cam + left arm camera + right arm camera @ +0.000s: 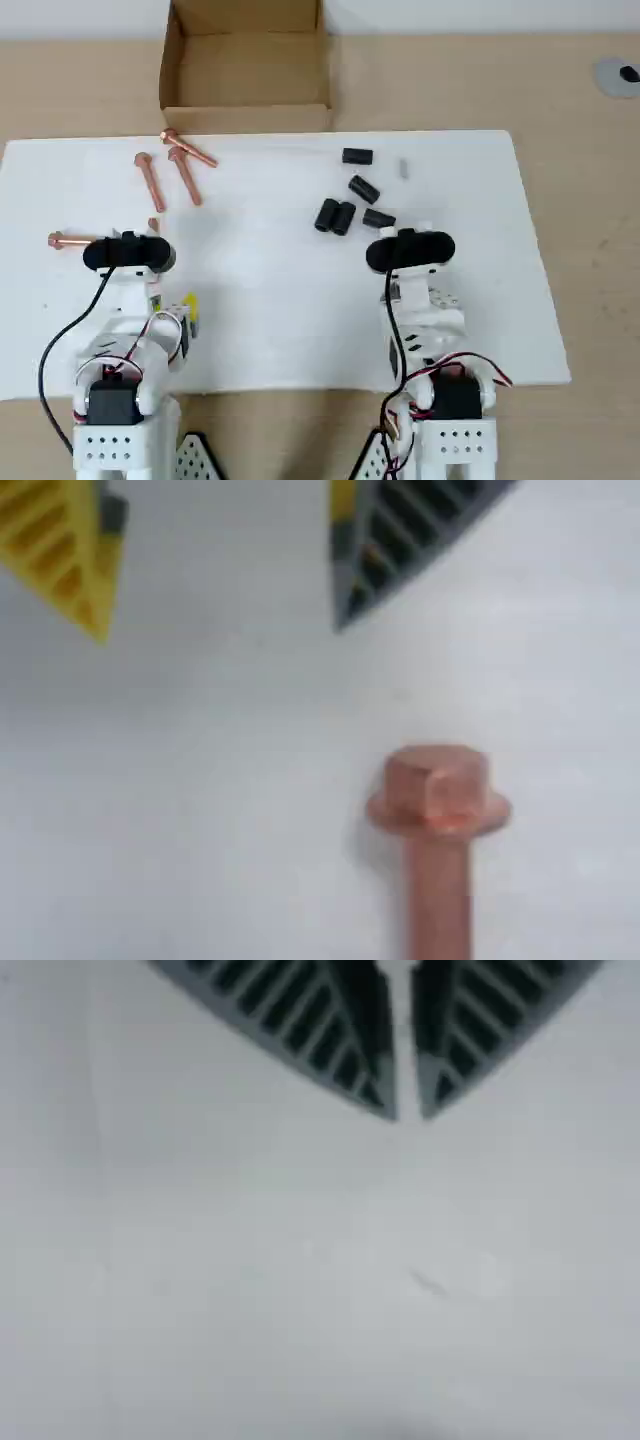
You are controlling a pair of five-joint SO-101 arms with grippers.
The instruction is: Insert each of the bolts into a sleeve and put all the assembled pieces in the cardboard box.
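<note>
**Start condition: parts sorted, no bolt seated**

Seen from above, the bolts [150, 180] lie loose on the white sheet [280, 320] at 10 o'clock from its centre. One stray bolt [57, 240] lies at 9 o'clock by the sheet edge.

The left gripper [220, 630] hangs low over the sheet, its fingers [60, 550] released and spread. A bolt head [438, 790] lies just beside them, untouched, and is probably the first pick.

The cardboard box [245, 95] stands open on the bench [580, 150] at 12 o'clock, with nothing visible inside.

The sleeves [335, 216] cluster at 1 o'clock, directly ahead of the right arm, so each arm appears to serve its own part type. The right gripper [407, 1115] is poised above bare sheet, its fingers clenched on nothing.
</note>
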